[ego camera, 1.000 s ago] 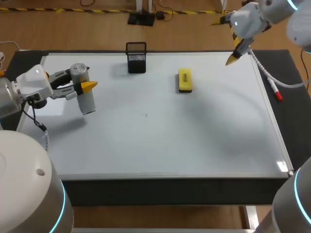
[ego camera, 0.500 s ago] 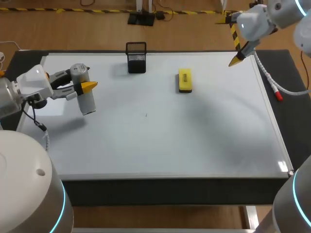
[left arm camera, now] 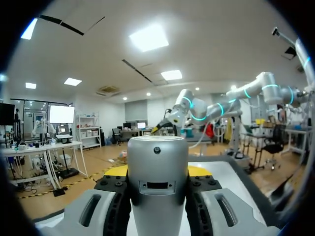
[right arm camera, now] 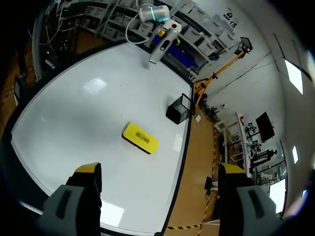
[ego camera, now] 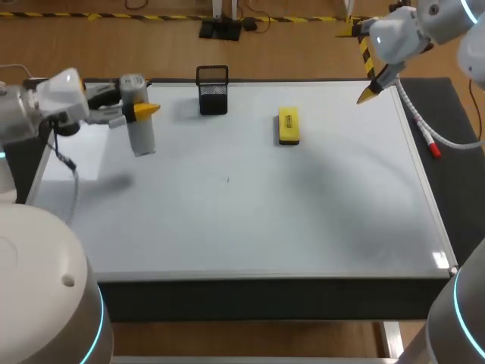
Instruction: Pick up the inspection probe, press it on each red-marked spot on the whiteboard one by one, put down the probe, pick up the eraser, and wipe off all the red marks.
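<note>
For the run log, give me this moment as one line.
left gripper: shut on probe, held above whiteboard | right gripper: open, empty, over far right corner | eraser: flat on whiteboard, untouched

silver-grey probe (ego camera: 142,138) | yellow eraser (ego camera: 288,125) | white whiteboard (ego camera: 265,220) | black mesh holder (ego camera: 213,92) | red-tipped marker (ego camera: 430,143)
</note>
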`<move>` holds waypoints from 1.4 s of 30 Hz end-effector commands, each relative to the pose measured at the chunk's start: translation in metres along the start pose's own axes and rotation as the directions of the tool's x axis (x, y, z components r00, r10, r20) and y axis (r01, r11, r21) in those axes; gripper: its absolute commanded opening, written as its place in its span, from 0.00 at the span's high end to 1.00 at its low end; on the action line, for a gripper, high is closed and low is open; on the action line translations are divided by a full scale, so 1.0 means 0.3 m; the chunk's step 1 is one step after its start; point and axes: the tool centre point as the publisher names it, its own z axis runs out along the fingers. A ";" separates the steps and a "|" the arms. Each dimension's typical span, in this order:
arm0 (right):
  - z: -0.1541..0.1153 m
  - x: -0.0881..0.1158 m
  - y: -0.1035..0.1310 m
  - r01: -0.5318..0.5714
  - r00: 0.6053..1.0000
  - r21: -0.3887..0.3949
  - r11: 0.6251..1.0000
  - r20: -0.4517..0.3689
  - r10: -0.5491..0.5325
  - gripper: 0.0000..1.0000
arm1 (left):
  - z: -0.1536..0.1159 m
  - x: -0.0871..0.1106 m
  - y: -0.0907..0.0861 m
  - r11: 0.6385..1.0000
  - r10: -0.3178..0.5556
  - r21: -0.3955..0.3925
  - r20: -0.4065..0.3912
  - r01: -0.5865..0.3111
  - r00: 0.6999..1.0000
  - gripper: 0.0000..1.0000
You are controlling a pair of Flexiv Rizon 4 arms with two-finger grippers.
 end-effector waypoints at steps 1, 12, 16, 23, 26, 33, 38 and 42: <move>0.000 -0.002 0.001 0.001 1.000 0.004 1.000 -0.004 -0.001 0.00 | 0.079 -0.177 -0.012 1.000 0.001 0.013 -0.153 0.001 0.988 1.00; 0.000 -0.002 0.001 0.001 1.000 0.004 1.000 -0.004 -0.001 0.00 | 0.241 -0.400 -0.067 1.000 -0.001 0.013 -0.230 0.004 0.973 1.00; 0.000 -0.002 0.001 0.001 1.000 0.004 1.000 -0.004 -0.001 0.00 | 0.296 -0.469 -0.086 0.999 -0.021 0.031 -0.249 0.029 0.968 1.00; 0.000 -0.002 0.001 0.001 1.000 0.004 1.000 -0.004 -0.001 0.00 | 0.373 -0.549 -0.120 0.999 -0.013 0.035 -0.280 0.024 0.960 1.00; 0.000 -0.002 0.001 0.001 1.000 0.004 1.000 -0.004 -0.001 0.00 | 0.408 -0.564 -0.124 0.999 -0.012 0.036 -0.295 0.024 0.956 1.00; 0.000 -0.002 0.001 0.001 1.000 0.004 1.000 -0.004 -0.001 0.00 | 0.491 -0.568 -0.119 0.999 -0.013 0.044 -0.329 0.030 0.944 1.00; 0.000 -0.002 0.001 0.001 1.000 0.004 1.000 -0.004 -0.001 0.00 | 0.544 -0.546 -0.116 0.998 -0.012 0.051 -0.334 0.031 0.943 1.00; 0.000 -0.002 0.001 0.001 1.000 0.004 1.000 -0.004 -0.001 0.00 | 0.578 -0.529 -0.109 0.997 -0.010 0.065 -0.348 0.035 0.937 1.00</move>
